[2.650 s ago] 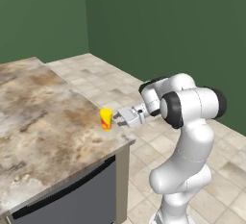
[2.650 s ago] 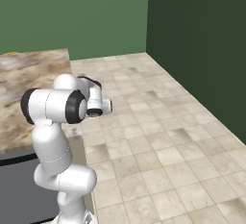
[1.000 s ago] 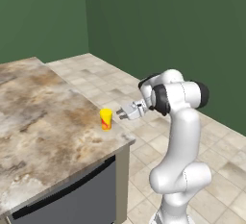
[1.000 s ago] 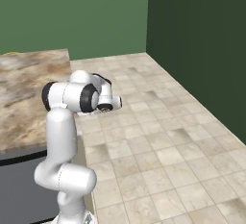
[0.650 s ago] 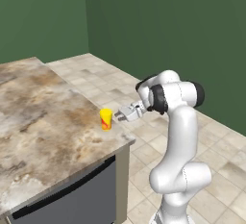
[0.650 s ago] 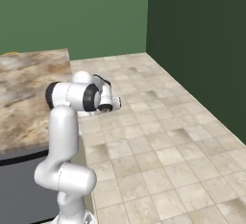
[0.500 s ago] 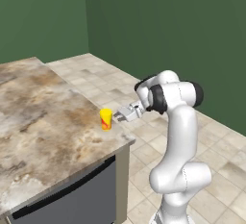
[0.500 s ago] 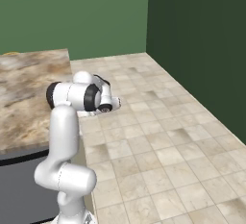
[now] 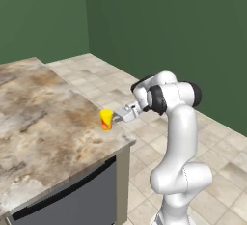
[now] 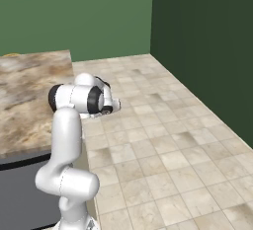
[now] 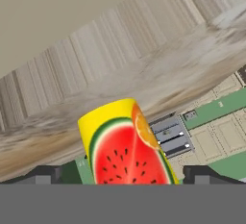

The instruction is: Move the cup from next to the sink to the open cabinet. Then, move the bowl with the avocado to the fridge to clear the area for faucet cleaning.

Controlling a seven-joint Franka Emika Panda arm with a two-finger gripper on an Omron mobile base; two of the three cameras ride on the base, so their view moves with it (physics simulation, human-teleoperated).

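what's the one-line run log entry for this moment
stage: reaching for cup | claw: open, level with cup | cup: upright near counter corner, not held

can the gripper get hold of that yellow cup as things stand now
Probably yes. The gripper stands open right beside the cup near the counter edge, the cup sits between its fingers, and nothing blocks it.

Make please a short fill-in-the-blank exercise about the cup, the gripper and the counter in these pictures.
1. The cup is mainly ____ in colour.
2. The picture on the cup's side shows a slice of ____.
3. The cup stands near the ____ of the marbled counter.
4. The gripper beside the cup has its jaws ____.

Missing words: yellow; watermelon; corner; open
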